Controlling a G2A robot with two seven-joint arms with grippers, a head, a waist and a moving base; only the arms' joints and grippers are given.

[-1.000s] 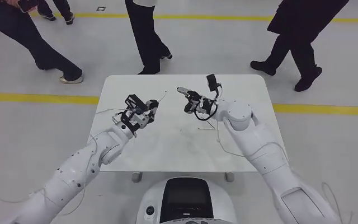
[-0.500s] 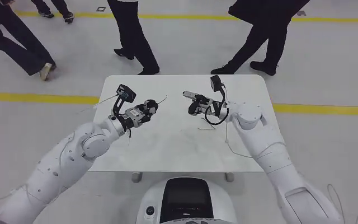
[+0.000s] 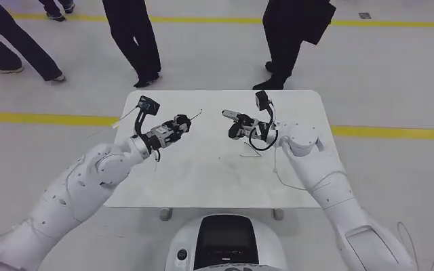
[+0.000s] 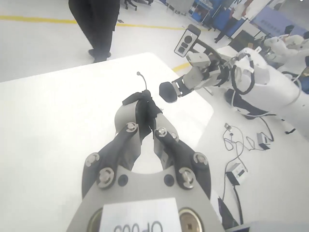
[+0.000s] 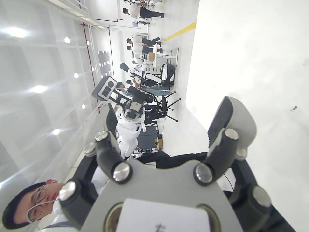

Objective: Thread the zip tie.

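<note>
Grip status: the left gripper (image 4: 144,102) is clamped on the zip tie (image 4: 144,82). Its two fingers are pressed together, and their frayed black pads (image 4: 141,112) hold the strap near one end. A short free length of the zip tie projects past the fingertips, curves slightly and ends in a small head. It touches nothing else.

In the top view, the left gripper (image 3: 180,124) hangs over the table (image 3: 203,183) at about 10 o'clock from the table centre. The zip tie (image 3: 195,115) points from it toward 2 o'clock.

The right gripper (image 5: 169,119) is spread wide and holds nothing. Its own wrist view shows both fingers (image 5: 227,119) set far apart with the room and the left arm beyond them.

In the top view, the right gripper (image 3: 228,115) sits at about 3 o'clock from the left gripper and 12 o'clock from the table centre. The two grippers face each other. The left wrist view shows the right gripper (image 4: 170,90) near the zip tie head but apart from it, with one black pad turned toward the camera.

A thin pale strip (image 3: 251,154) lies flat on the table at about 5 o'clock from the right gripper. It is too small to identify. A small dark speck (image 3: 218,159) lies near the table centre.
</note>
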